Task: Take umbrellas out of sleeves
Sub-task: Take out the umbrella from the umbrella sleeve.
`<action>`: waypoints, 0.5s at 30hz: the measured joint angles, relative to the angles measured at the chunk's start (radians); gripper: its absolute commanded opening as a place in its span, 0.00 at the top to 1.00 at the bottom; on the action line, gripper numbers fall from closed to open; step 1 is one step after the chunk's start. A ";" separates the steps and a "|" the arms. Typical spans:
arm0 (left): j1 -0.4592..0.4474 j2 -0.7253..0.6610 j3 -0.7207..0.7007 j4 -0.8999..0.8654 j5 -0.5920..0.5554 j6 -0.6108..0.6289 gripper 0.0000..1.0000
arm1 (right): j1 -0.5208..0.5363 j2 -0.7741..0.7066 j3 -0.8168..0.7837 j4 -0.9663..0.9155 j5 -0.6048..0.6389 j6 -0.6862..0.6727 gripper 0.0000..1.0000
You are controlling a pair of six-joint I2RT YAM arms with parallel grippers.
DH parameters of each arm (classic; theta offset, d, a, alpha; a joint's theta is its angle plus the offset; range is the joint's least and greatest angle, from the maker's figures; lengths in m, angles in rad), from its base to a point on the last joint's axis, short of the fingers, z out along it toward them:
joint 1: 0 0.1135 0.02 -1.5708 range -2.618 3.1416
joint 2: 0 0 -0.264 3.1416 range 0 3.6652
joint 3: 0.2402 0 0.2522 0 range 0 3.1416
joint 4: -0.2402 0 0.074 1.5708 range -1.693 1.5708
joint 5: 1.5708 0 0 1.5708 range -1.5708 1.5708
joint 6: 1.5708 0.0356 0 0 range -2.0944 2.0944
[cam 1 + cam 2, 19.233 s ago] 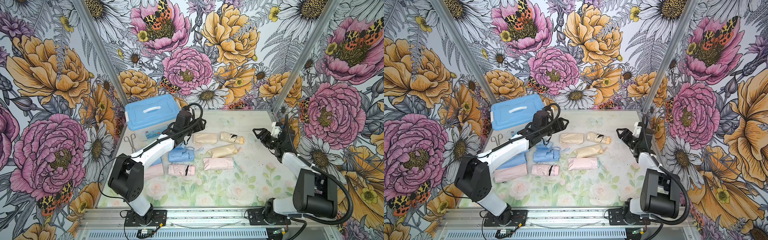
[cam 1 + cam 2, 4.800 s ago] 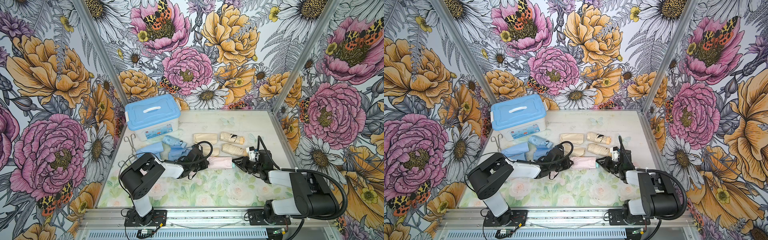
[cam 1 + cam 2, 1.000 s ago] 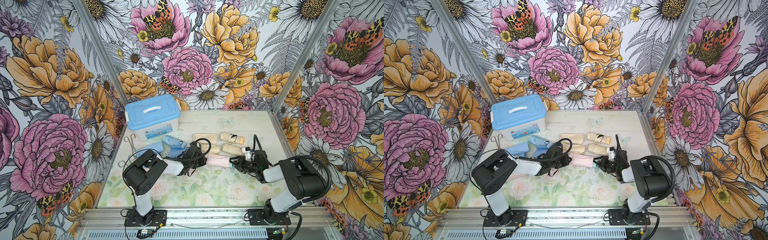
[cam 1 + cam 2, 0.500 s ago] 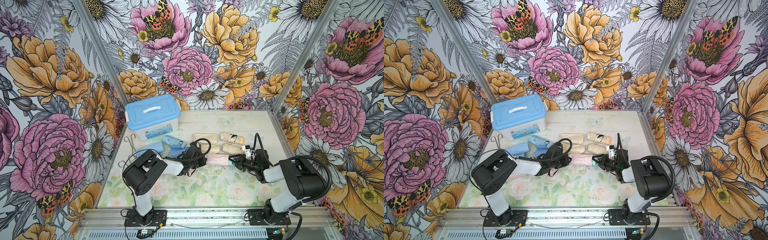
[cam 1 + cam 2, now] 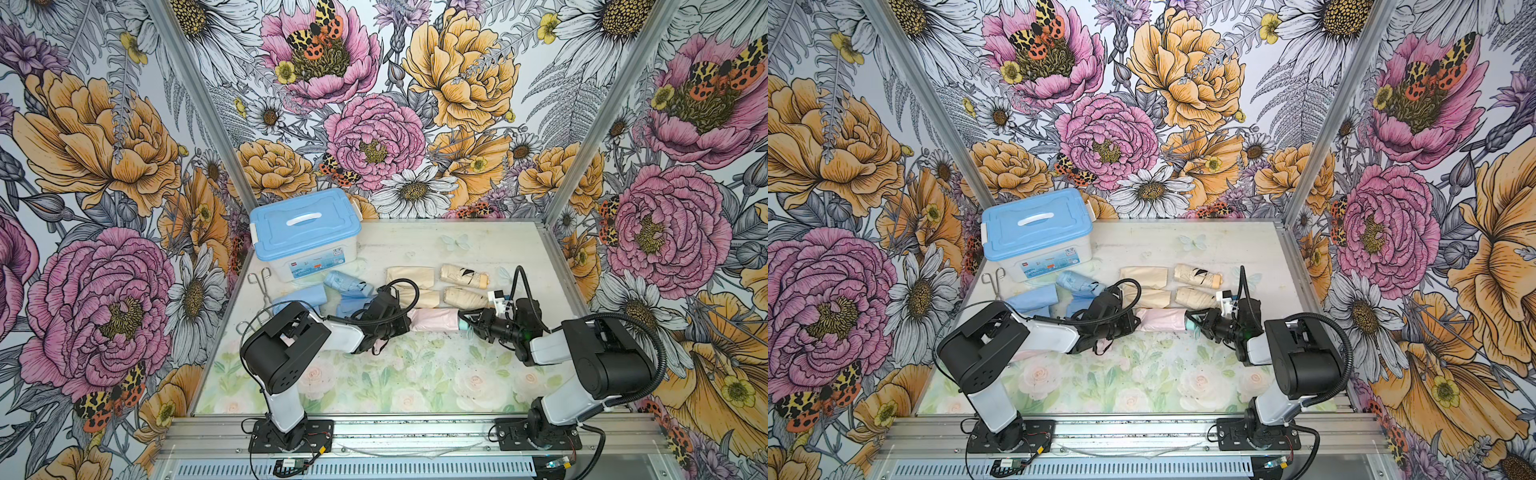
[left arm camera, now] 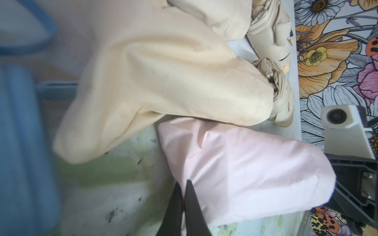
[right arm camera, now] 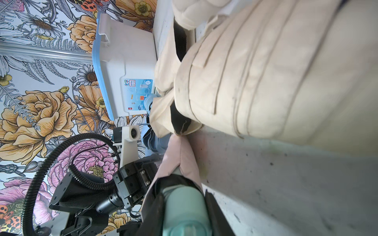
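In both top views the pink sleeve [image 5: 434, 320] lies at the tabletop's [image 5: 415, 249] middle, left gripper [image 5: 406, 323] at one end, right gripper [image 5: 1192, 323] at the other. Left wrist: jaws closed, seemingly pinching its fabric. Right wrist: jaws clamp the mint umbrella handle [image 7: 184, 204].

White plastic box [image 5: 279, 262] [image 5: 1011, 262], blue lid [image 5: 305, 232] on, white carry handle on lid, sits at back left corner of tabletop [image 5: 415, 386]. Colored label [image 5: 318, 266] on its front wall; box also in right wrist view [image 7: 124, 67]. Metal forceps [image 5: 261, 283] [image 5: 995, 280] lie flat near left edge, just in front of box, ring handles toward box. Tabletop: pastel rose print toward front edge, whitish toward back, dark specks around the middle. Floral wallpaper [image 5: 104, 166] on all walls, with moths. Aluminium rail [image 5: 415, 430] along front edge.
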 measured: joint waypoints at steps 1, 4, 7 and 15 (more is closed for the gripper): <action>0.000 -0.002 -0.002 0.000 0.000 0.000 0.93 | -0.002 -0.003 0.000 -0.002 -0.001 0.000 1.00; 0.000 -0.006 -0.006 0.000 0.000 0.000 0.93 | -0.008 -0.013 0.000 -0.013 -0.002 0.001 1.00; 0.000 -0.011 -0.010 -0.002 0.000 0.000 0.93 | -0.019 -0.027 0.000 -0.032 -0.009 0.000 1.00; 0.013 -0.034 -0.024 -0.026 0.000 0.000 0.93 | -0.039 -0.089 0.000 -0.142 -0.016 -0.032 1.00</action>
